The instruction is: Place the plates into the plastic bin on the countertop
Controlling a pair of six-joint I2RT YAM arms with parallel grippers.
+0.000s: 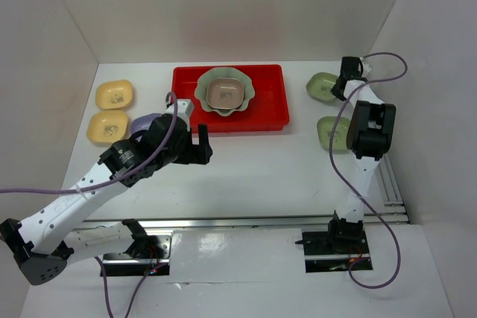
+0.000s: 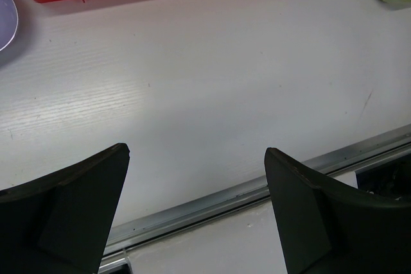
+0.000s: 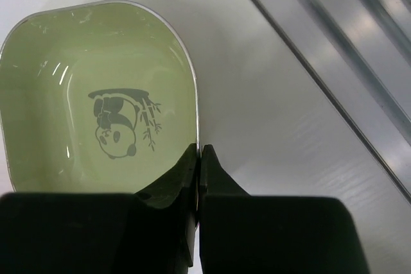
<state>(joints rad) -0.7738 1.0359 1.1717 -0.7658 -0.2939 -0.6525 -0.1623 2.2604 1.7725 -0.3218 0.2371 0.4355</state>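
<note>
- gripping is the step in hand: the right gripper [image 3: 199, 153] has its jaws clenched on the rim of the far olive green dish [image 3: 96, 94], the one with a panda print, at the far right of the countertop [image 1: 261, 176]. i cannot tell whether the dish is off the surface yet.
- the red bin [image 1: 272, 107] sits at the far middle, well to the left of that dish. it already holds the pale green scalloped dish [image 1: 251, 93], with the tan dish [image 1: 226, 94] nested inside it.
- not yet in the bin:
  - the near olive green dish [image 1: 324, 128], just near of the gripped one and partly under the right arm.
  - the far yellow dish [image 1: 114, 94] and the near yellow dish [image 1: 106, 127], at the far left.
  - the lavender dish [image 1: 140, 123], mostly hidden beneath the left arm.
- the left gripper [image 2: 196, 152] hangs released and empty, its jaws wide apart. it is over bare countertop just near of the bin's near wall, with the lavender dish to its left.
- as i judge it, the next move calls for:
  - lifting the pinched dish clear of the surface.
  - carrying it left over the bin's flared right rim.
  - setting it on the free red floor to the right of the scalloped dish.
- a pinch on one edge lets a dish tilt, so the carry wants to be slow and the release low.
</note>
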